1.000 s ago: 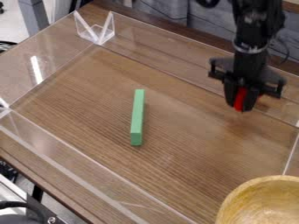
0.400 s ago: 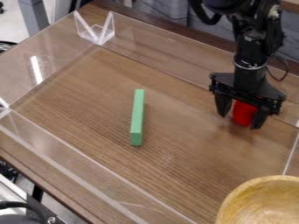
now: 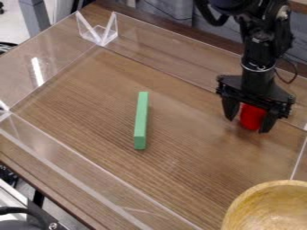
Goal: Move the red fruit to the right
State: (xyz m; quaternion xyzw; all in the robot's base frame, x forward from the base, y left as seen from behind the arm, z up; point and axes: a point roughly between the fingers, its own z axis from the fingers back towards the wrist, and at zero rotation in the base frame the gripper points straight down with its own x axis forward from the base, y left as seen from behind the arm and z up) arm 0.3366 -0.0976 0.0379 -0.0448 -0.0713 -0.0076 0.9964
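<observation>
The red fruit (image 3: 250, 115) rests on the wooden tray floor (image 3: 180, 99) at the right side. My gripper (image 3: 252, 119) stands straight above it, pointing down, with its black fingers (image 3: 228, 106) spread wide on either side of the fruit. The jaws are open and do not squeeze the fruit. Only the fruit's red body shows between the fingers; its leafy top is hidden.
A long green stick (image 3: 142, 120) lies in the middle of the floor. Clear plastic walls (image 3: 48, 63) ring the tray, with a clear bracket (image 3: 99, 30) at the back left. A wooden bowl (image 3: 274, 208) sits at the front right corner.
The gripper came down with the fruit, set it on the floor and spread its fingers open. Since half a second ago nothing has moved.
</observation>
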